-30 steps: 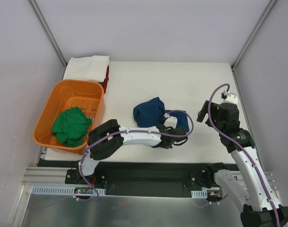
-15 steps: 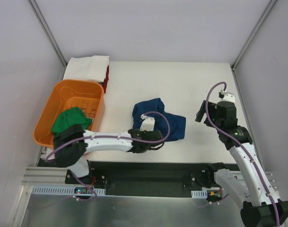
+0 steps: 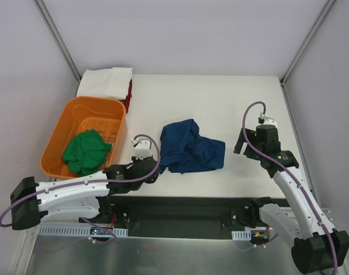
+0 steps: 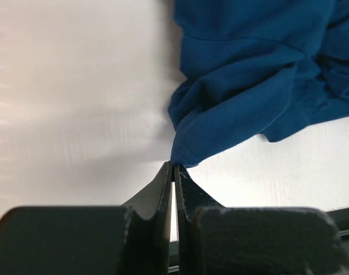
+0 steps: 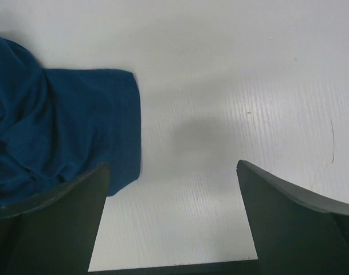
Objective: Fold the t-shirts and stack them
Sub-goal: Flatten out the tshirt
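Crumpled navy t-shirt (image 3: 191, 152) lies at the centre of the table (image 3: 208, 103). Left gripper (image 3: 159, 171), fingers (image 4: 161, 186) pressed together, pinches its lower-left corner. Right gripper (image 3: 241, 143), fingers spread wide, hangs over bare table just right of the shirt. Green t-shirt (image 3: 85, 150) sits in the orange tub (image 3: 82, 102) at left; folded white t-shirt (image 3: 105, 82) lies over the red t-shirt (image 3: 129, 94) at upper left.

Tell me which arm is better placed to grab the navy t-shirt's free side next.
Right. The right gripper is open over the table, just beside one edge of the navy t-shirt. The left gripper is shut on the opposite corner.
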### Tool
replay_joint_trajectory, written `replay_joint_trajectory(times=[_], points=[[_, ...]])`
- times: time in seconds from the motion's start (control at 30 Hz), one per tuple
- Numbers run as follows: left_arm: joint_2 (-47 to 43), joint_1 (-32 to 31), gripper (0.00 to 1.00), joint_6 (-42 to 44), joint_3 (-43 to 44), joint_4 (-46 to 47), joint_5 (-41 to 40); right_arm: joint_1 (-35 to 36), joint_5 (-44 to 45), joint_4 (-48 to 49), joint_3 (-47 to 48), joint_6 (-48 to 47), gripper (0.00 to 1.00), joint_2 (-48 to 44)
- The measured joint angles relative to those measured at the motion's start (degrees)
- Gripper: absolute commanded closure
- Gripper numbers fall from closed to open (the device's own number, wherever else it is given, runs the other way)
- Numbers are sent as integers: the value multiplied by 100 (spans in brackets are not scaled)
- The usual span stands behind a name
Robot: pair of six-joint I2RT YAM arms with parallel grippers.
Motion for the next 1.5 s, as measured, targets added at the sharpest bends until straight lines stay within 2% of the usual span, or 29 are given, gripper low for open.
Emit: replay_joint_trajectory(times=[0.33,0.63,0.73,0.9,1.17,1.2,1.27,1.3,1.37,1.43,1.5], points=[[-1318,581,100,-24,-745,-37,13,15,-409,-177,-332,376,3,319],[-1379,616,100,-59,-872,-44,122,330,-608,98,-330,693,1,1051],[-1351,621,100,-61,-872,-44,131,505,-671,260,-328,772,7,1453],[-1298,654,100,-87,-872,-44,162,817,-737,411,-326,1021,12,1950],[-1241,693,100,-146,-872,-44,164,990,-754,1003,-632,1753,48,2704],[-1233,693,100,-151,-872,-44,166,1027,-750,1139,-621,1810,57,2785],[-1231,693,100,-157,-872,-44,166,1073,-708,1132,-501,1884,68,2964],[-1231,693,100,-160,-872,-44,168,1086,-702,1119,-426,1919,78,3071],[-1231,708,100,-166,-874,-44,170,1128,-684,1152,-317,1996,85,3250],[-1231,730,100,-170,-879,-44,181,1185,-675,1202,-254,2039,96,3348],[-1233,732,100,-170,-883,-44,186,1266,-629,1261,-238,2098,99,3379]])
